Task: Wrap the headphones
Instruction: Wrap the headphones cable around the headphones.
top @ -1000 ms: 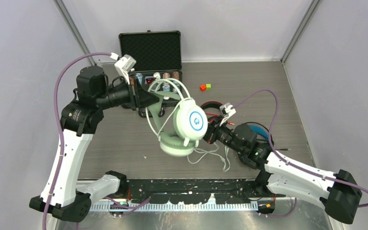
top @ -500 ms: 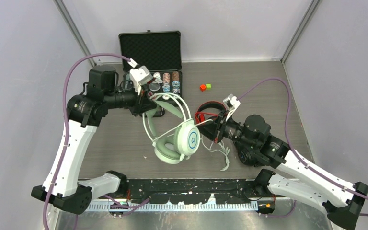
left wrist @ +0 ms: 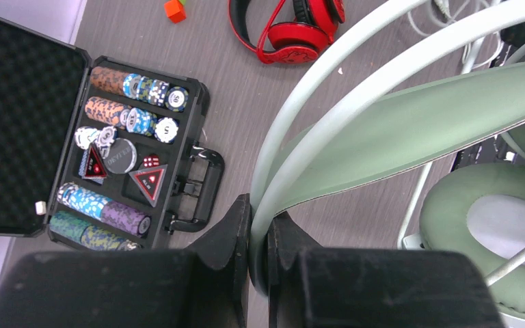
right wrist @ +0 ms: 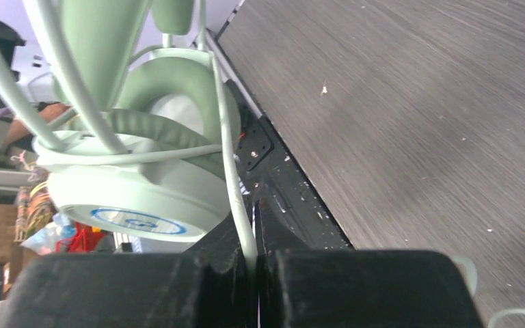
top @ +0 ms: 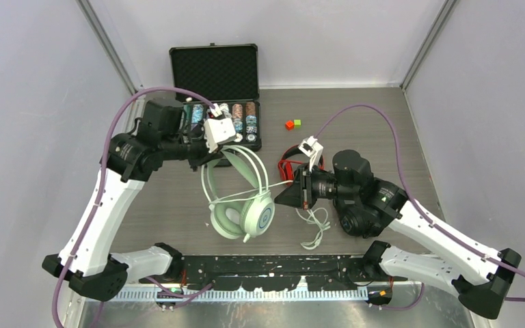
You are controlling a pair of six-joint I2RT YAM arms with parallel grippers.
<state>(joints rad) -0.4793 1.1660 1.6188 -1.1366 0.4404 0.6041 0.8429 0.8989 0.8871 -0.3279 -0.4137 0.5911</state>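
Left claw (left wrist: 258, 212) pinching the mint headphones (top: 240, 217) by the hoop (left wrist: 262, 181), right claw (right wrist: 254, 236) nipped on the cable (right wrist: 232, 179) beside them; mid-wrap, next move needs the cable looped round the headphones, I'd guess

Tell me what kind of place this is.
Probably a lab robot test cell: left arm and right arm bolted to a wood-grain table, plain pale walls around it, props like mint-green headphones and a poker chip case.

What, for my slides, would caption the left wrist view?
Mint headphones pinched by the left fingers, near a chip case and red headphones.
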